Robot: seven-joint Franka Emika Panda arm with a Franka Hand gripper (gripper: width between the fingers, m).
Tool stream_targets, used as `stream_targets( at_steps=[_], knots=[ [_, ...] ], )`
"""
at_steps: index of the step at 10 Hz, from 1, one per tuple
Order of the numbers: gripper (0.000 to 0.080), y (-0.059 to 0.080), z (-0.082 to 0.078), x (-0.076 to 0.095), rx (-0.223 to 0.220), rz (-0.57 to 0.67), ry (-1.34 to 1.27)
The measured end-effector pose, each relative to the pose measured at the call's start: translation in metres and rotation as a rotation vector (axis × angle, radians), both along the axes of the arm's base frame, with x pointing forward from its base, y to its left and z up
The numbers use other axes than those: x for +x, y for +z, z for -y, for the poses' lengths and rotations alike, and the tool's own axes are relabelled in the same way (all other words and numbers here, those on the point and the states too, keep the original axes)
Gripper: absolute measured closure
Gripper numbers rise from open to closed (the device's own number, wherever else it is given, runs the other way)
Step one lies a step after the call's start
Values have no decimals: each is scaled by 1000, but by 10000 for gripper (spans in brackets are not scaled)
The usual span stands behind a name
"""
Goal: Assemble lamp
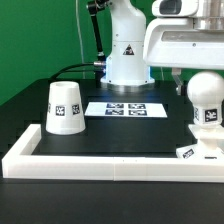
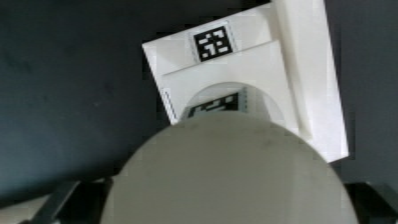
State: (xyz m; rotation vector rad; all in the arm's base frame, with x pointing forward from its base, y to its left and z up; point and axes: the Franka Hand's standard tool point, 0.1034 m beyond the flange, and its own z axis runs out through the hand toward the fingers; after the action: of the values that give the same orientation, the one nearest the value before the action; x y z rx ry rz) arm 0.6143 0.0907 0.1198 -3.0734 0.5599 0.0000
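The round white bulb (image 1: 207, 98) stands upright on the flat white base (image 1: 200, 150) at the exterior view's right, by the front wall. My gripper (image 1: 205, 80) comes down over the bulb's top, one finger showing on its left flank. In the wrist view the bulb (image 2: 222, 160) fills the foreground between my dark fingertips (image 2: 71, 200), which press on both of its sides. The tagged base (image 2: 231, 60) lies beneath it. The tapered shade (image 1: 62, 107) stands alone, wide end down, at the exterior view's left.
The marker board (image 1: 125, 108) lies flat mid-table in front of the robot's white pedestal (image 1: 127, 55). A low white wall (image 1: 100, 160) runs along the front and up the left side. The black mat between the shade and the bulb carries nothing.
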Motion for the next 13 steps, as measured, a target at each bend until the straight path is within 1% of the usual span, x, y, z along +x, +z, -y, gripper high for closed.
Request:
stream_targets(
  at_steps=[2, 3, 5, 6, 7, 9, 13],
  knots=[
    [219, 0, 0, -1, 0, -4, -136],
    [219, 0, 0, -1, 0, -5, -154],
    [219, 0, -1, -4, 3, -19, -400],
    [219, 0, -1, -4, 7, -26, -473],
    [219, 0, -1, -5, 17, -36, -587],
    [219, -1, -3, -7, 26, -52, -715],
    [219, -4, -10, -10, 75, -125, -1092]
  ],
)
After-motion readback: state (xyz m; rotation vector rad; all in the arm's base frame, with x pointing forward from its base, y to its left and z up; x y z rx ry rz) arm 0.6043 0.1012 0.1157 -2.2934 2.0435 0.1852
